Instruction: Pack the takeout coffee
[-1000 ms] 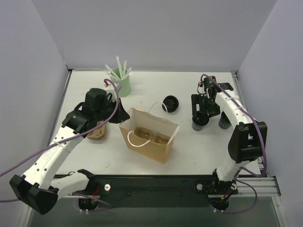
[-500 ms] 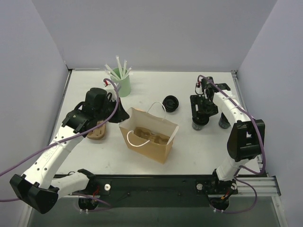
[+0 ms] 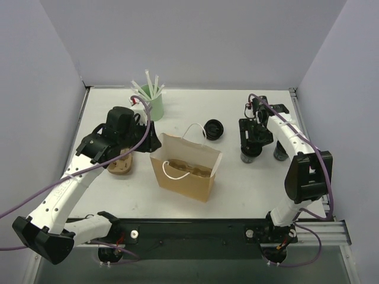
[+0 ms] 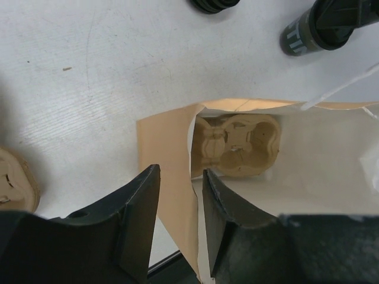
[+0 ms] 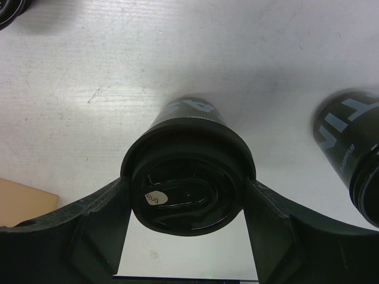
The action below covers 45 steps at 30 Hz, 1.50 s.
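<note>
- Paper bag (image 3: pixel 189 183): stood open near the middle of the table (image 3: pixel 237 198), closer to the near edge. A pulp cup carrier (image 4: pixel 237 145) lay flat on its floor.
- Left gripper (image 4: pixel 180 183): at the bag's left wall, jaws parted, with the paper edge running loose between them and nothing pinched.
- Spare carrier (image 3: pixel 121 167): on the table by the left edge, under the left arm.
- Coffee cup (image 5: pixel 189 112): lidded and upright, on the table toward the right edge, about mid-depth. Its long axis was vertical.
- Right gripper (image 5: pixel 186 195): came from above, jaws set against both sides of the cup's lid rim with no gap showing. The cup was not yet lifted.
- Bearing for the next move: the bag mouth lay to the cup's left and slightly nearer. The right arm was much the closer one.
- Second black cup (image 3: pixel 280 154): just right of the first.
- Loose lid (image 3: pixel 213 129): beyond the bag.
- Green cup of straws (image 3: pixel 155 106): far left.
</note>
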Tool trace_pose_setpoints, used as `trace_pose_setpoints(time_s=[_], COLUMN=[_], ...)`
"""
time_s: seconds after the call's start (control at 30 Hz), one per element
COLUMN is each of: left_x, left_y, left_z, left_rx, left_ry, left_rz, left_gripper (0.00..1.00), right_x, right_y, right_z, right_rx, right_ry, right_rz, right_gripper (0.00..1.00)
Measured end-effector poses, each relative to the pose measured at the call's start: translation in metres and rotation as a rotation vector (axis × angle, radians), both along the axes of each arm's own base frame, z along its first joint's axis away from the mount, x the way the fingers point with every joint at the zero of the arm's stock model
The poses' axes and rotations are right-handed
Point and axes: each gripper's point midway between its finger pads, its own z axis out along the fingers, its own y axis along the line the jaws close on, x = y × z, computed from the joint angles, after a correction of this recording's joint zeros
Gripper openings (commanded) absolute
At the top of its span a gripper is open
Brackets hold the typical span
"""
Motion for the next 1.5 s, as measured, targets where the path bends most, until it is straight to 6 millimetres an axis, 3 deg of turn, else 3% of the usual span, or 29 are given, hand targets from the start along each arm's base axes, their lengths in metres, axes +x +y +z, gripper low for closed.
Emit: trace_pose_setpoints(time_s=[0.13,0.27,0.43,0.6,0.7,0.8,0.97,1.07,1.2,1.5], left_x=[0.006,0.013,0.016,0.018,0.017,0.016,0.014,0.013,0.012,0.013], left_y=[0.008,0.015,0.015,0.008,0.006,0.003,-0.002,-0.003,-0.006,-0.009], left_z=[0.004,0.003,0.001,0.005,0.006,0.007,0.010,0.010,0.011,0.014], left_rx=[0.041,0.074,0.083,0.062,0.052,0.033,-0.010,-0.023,-0.048,-0.097], left_ry=[-0.039,-0.051,-0.057,-0.074,-0.076,-0.067,-0.042,-0.031,-0.023,0.007], left_rz=[0.015,0.037,0.026,-0.004,-0.014,-0.018,-0.001,0.008,0.023,0.066], left_gripper=[0.46,0.44,0.38,0.00,0.00,0.00,0.00,0.00,0.00,0.00], right_x=[-0.008,-0.009,-0.007,-0.021,-0.040,-0.066,-0.127,-0.152,-0.167,-0.183], right_y=[0.003,0.012,0.036,0.074,0.094,0.118,0.175,0.201,0.224,0.254], right_z=[0.016,0.058,0.138,0.226,0.277,0.313,0.329,0.332,0.339,0.352], right_rx=[0.005,0.023,0.050,0.129,0.193,0.261,0.381,0.422,0.443,0.463], right_ry=[-0.017,-0.092,-0.255,-0.451,-0.576,-0.665,-0.681,-0.683,-0.707,-0.784], right_rz=[-0.011,-0.003,0.053,0.178,0.266,0.368,0.620,0.726,0.791,0.852], right_gripper=[0.57,0.56,0.56,0.55,0.55,0.55,0.54,0.54,0.54,0.54])
